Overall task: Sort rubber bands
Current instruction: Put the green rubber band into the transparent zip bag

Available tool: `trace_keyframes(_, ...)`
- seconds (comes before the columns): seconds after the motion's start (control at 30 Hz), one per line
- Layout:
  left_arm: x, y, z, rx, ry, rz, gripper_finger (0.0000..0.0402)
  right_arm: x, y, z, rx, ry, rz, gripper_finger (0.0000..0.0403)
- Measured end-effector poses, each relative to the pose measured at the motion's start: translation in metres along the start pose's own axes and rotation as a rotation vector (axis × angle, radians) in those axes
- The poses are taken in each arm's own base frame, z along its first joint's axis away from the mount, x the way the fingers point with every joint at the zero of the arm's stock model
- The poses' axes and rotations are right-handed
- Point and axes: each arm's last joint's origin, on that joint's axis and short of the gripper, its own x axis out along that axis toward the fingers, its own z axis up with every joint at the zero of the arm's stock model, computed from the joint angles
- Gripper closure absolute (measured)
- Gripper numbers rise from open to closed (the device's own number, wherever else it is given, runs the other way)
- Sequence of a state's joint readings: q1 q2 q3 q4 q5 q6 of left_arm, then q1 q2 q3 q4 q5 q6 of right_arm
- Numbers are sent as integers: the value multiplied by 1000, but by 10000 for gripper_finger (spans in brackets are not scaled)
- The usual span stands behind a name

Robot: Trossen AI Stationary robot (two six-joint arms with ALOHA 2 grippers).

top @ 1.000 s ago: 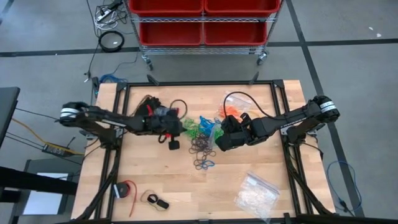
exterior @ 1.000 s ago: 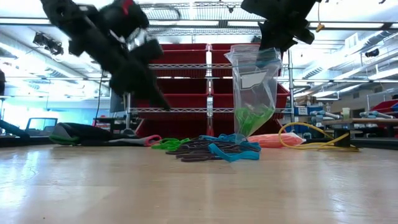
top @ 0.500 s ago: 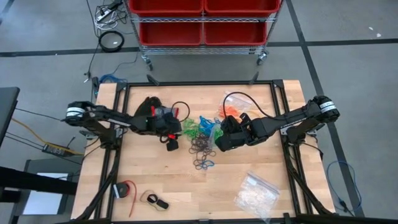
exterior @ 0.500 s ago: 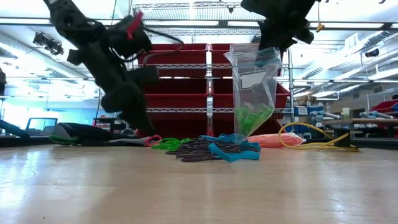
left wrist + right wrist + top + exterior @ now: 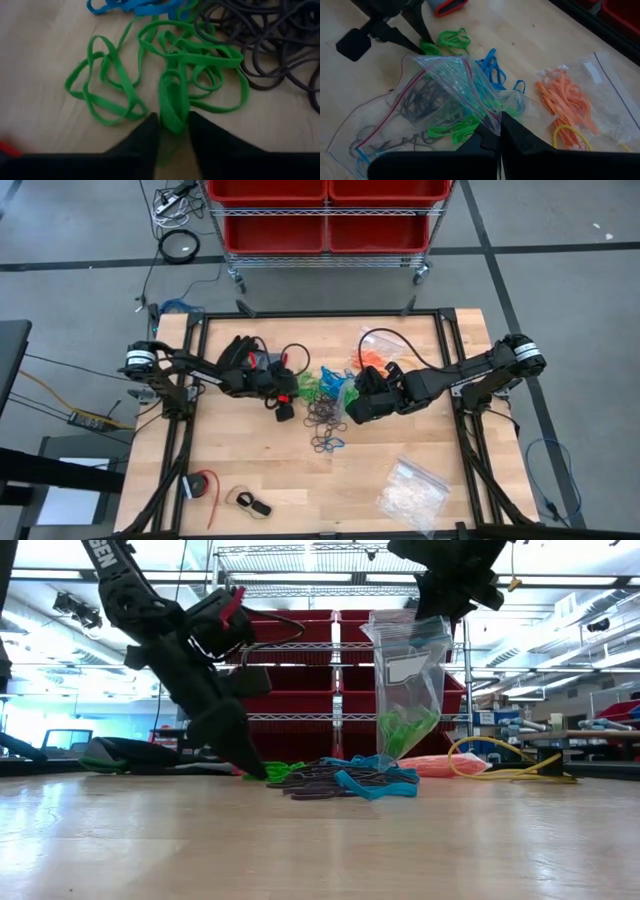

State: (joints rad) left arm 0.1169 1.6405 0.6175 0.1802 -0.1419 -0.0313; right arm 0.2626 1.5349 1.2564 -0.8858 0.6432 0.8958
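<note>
While the right tool (image 5: pixel 497 137) pinches the clear bag (image 5: pixel 435 95), the left tool (image 5: pixel 172 131), fingers parted, straddles green rubber bands (image 5: pixel 165 75).

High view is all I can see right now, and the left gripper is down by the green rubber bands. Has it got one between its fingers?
Observer: Yes. In the left wrist view a green rubber band stands between the left gripper fingers, with the other green loops spread on the table.
Operator: What's the right gripper doing?
Observer: The right gripper is shut on the rim of a clear zip bag.
Operator: Is that bag off the table?
Observer: In the low view it hangs upright above the pile.
Operator: Anything in it?
Observer: Green bands sit at its bottom.
</note>
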Motion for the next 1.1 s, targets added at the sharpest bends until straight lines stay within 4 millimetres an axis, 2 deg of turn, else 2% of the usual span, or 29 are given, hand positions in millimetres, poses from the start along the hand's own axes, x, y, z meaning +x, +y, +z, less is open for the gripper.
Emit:
trace_keyframes(0.1,-3,1,2,13,-4,-9,375,0,0,0,0,0,1,403)
trace_keyframes(0.23,-9,1,7,19,-12,-27,393,0,0,0,0,-1,1,403)
trace_keyframes(0.37,-21,2,17,23,-31,-30,396,0,0,0,0,0,1,403)
trace_keyframes(0.57,-58,5,36,23,-92,-60,399,0,0,0,-8,6,7,403)
trace_keyframes(0.73,-90,7,48,11,-181,-153,399,0,1,0,-6,5,10,403)
trace_keyframes(0.87,-95,6,39,-23,-95,-213,399,-1,2,-1,-8,3,16,403)
trace_keyframes(1.1,-84,-1,19,-18,9,-234,377,-2,3,-2,-12,1,22,403)
